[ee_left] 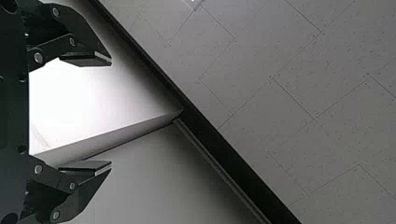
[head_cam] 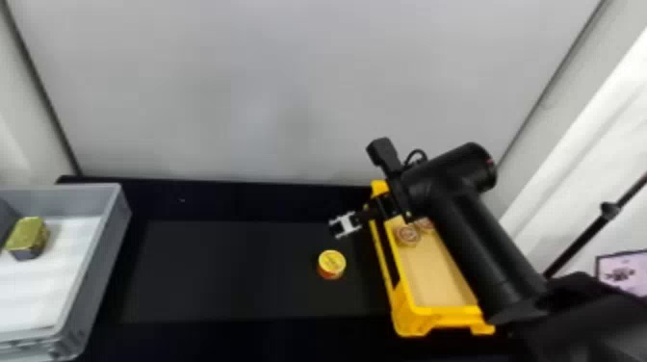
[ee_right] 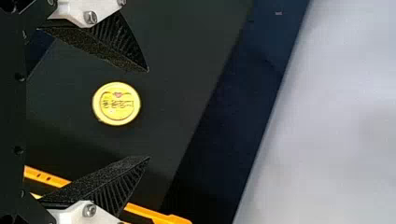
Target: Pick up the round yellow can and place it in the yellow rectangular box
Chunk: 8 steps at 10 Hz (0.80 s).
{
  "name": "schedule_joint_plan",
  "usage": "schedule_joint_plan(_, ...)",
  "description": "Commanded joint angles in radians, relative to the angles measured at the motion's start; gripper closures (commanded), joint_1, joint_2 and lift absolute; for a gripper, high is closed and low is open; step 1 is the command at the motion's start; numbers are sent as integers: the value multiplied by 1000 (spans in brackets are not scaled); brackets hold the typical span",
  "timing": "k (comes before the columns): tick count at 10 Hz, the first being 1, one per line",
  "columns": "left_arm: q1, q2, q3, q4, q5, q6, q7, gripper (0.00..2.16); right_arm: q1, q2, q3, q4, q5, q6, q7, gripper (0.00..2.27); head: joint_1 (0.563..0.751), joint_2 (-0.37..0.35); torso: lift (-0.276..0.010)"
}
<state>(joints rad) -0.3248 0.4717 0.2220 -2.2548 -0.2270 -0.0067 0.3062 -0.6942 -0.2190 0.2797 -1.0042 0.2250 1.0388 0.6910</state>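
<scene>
Claw (ee_right: 148, 114), right, spread above can (ee_right: 116, 103), I judge to straddle it; left claw (ee_left: 111, 113) spread; box (head_cam: 415, 321) near, shortening carry.

No word or number can be made out for certain. Below the right hand (head_cam: 336, 228) in the head view, the lid of the round yellow can (ee_right: 116, 103) bears 1 row of small dark characters across its middle, with 1 small reddish mark beside the row. To the right of the hand, inside the yellow rectangular box (head_cam: 405, 317), the 2 round tins (head_cam: 407, 234) have patterned tops too small to read. Farther right, well apart from the hand, dark marks on the pink panel (head_cam: 634, 265) are unreadable too.
</scene>
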Motion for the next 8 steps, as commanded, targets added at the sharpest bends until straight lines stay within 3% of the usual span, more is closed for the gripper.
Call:
schedule_joint_plan(1,-2,-10,-13,4,0,-10,1,450,47,-2,-39,59,57,-120,20,122,746,-213,0)
schedule_joint_plan(2,-2,-14,-16,7,0,-12,1,450,79,4,-94,72,61,-136,18,125,746,-213,0)
schedule_joint_plan(6,1,-36,-13,12,0,-38,1,450,159,52,-135,144,59,-328,36,124,746,-213,0)
schedule_joint_plan(8,7,-36,-9,12,0,-47,-1,450,233,69,-166,73,59,-403,-31,127,746,-213,0)
